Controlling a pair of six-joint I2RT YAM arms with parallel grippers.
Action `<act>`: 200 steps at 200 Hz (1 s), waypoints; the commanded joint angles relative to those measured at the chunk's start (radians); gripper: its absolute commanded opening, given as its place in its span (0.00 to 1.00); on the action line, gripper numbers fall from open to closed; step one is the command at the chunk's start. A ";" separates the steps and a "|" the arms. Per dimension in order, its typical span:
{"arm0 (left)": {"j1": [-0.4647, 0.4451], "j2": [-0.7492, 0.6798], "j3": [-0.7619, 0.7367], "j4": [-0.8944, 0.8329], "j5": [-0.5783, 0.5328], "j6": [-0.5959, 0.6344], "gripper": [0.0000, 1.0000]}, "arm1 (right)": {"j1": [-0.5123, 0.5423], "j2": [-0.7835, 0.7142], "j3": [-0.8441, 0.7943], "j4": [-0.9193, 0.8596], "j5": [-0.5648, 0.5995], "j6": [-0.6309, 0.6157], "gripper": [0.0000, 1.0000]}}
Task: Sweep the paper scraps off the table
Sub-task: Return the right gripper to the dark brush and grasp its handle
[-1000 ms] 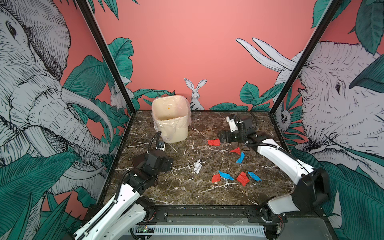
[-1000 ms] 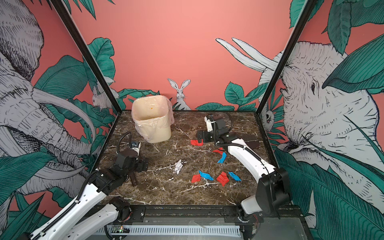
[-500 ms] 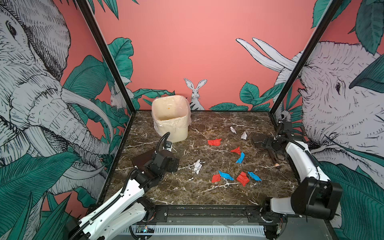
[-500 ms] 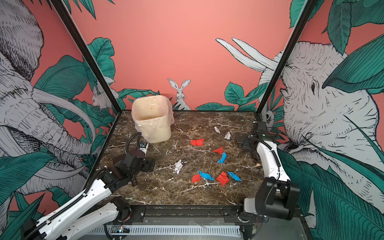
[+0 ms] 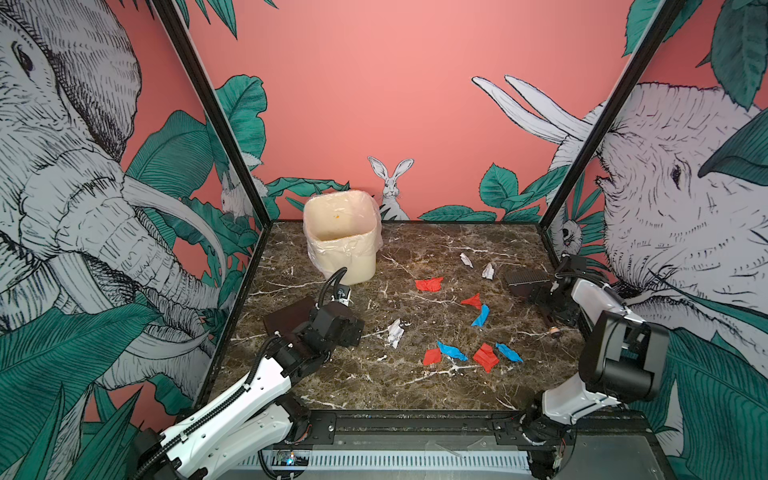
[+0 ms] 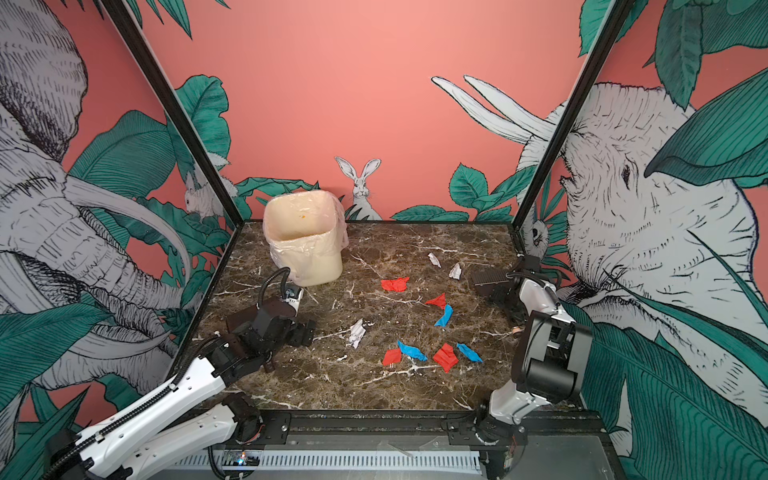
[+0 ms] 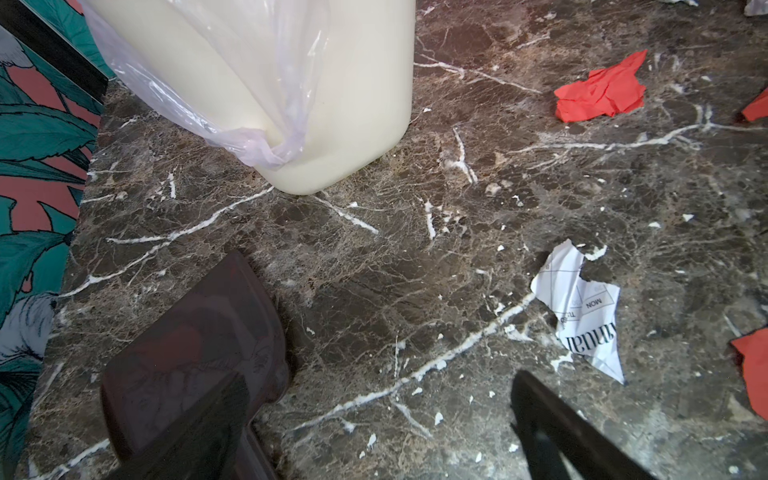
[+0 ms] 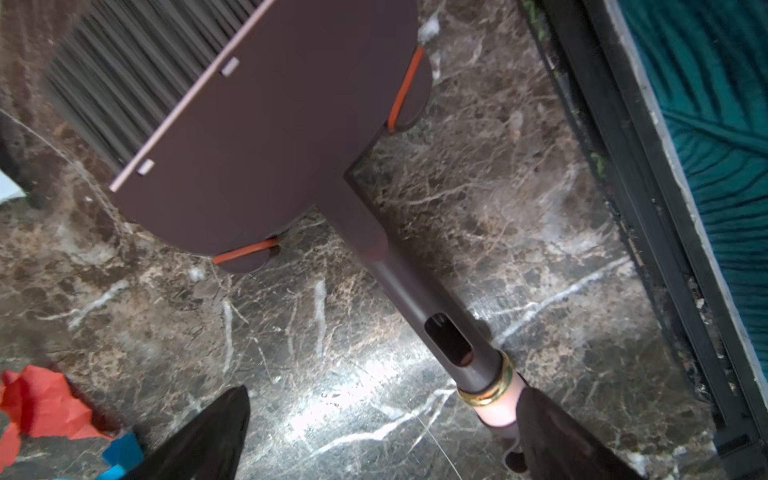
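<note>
The table (image 5: 374,386) carries a bin (image 5: 345,257) at its back left, probably to receive the sweepings; a brush (image 5: 525,279) lies by the right edge and a dustpan (image 5: 286,318) by the left, each near its own arm. The paper scraps (image 5: 485,356) lie strewn mid-table, and the left fingers (image 7: 548,419) and right fingers (image 8: 208,432) stand wide over those handles, holding nothing
</note>
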 commanded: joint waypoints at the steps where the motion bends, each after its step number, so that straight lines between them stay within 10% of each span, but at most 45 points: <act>1: -0.009 0.003 -0.010 0.013 -0.015 -0.020 0.99 | -0.015 0.030 0.004 0.018 0.027 -0.027 1.00; 200: -0.052 0.005 -0.058 0.036 -0.049 -0.065 1.00 | 0.150 0.042 -0.020 -0.052 -0.084 -0.067 0.99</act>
